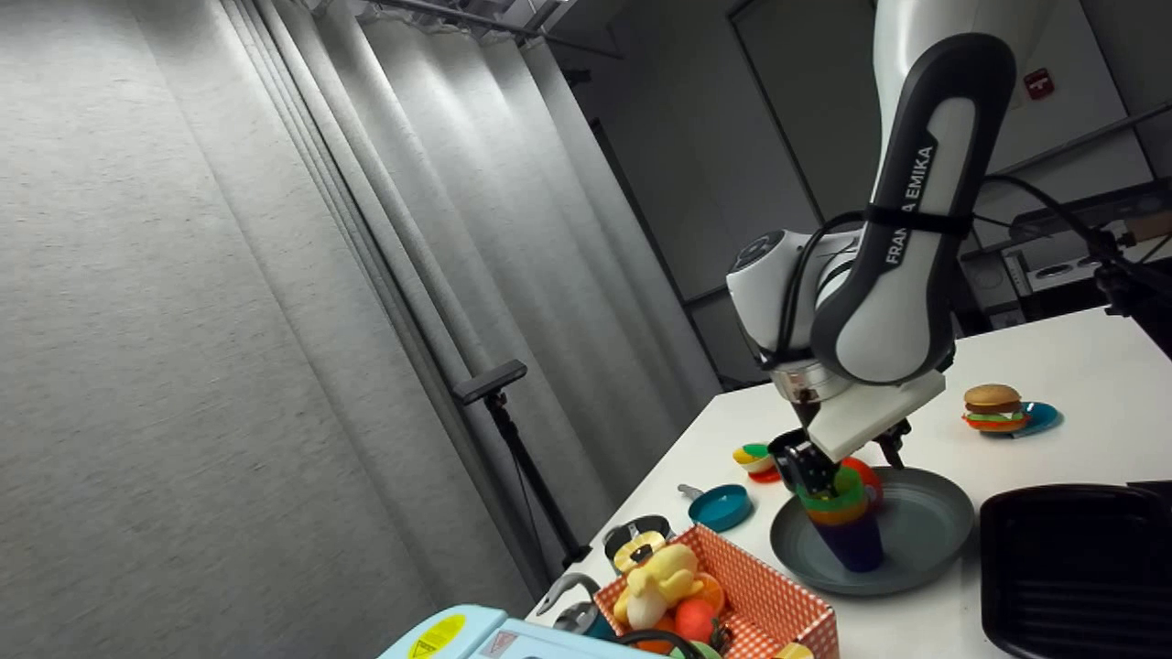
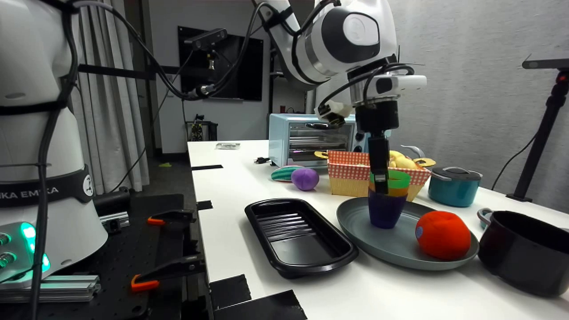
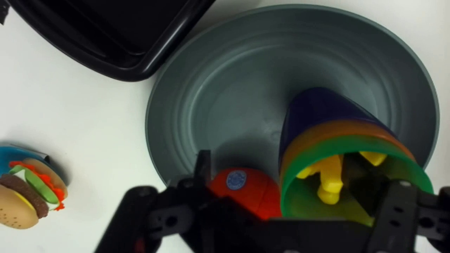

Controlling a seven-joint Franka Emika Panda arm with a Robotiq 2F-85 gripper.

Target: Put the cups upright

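A nested stack of plastic cups stands upright on the dark grey plate (image 2: 355,222). Its outer cup is purple (image 2: 386,210), with orange (image 2: 398,191) and green (image 2: 398,179) rims above it. The stack also shows in an exterior view (image 1: 853,545) and, from above, in the wrist view (image 3: 316,105). Several yellow pieces (image 3: 330,179) show inside the green cup. My gripper (image 3: 277,165) is open, one finger inside the green cup, the other outside over the red plush. Whether the fingers touch the cup is unclear. I cannot make out a red cup.
A red plush (image 2: 442,234) lies on the plate near the stack. A black tray (image 2: 302,235) and black pot (image 2: 524,253) flank the plate. The checkered basket (image 1: 760,586), teal pan (image 1: 721,506), a small green-yellow item on red (image 1: 755,455) and toy burger (image 1: 993,407) stand around it.
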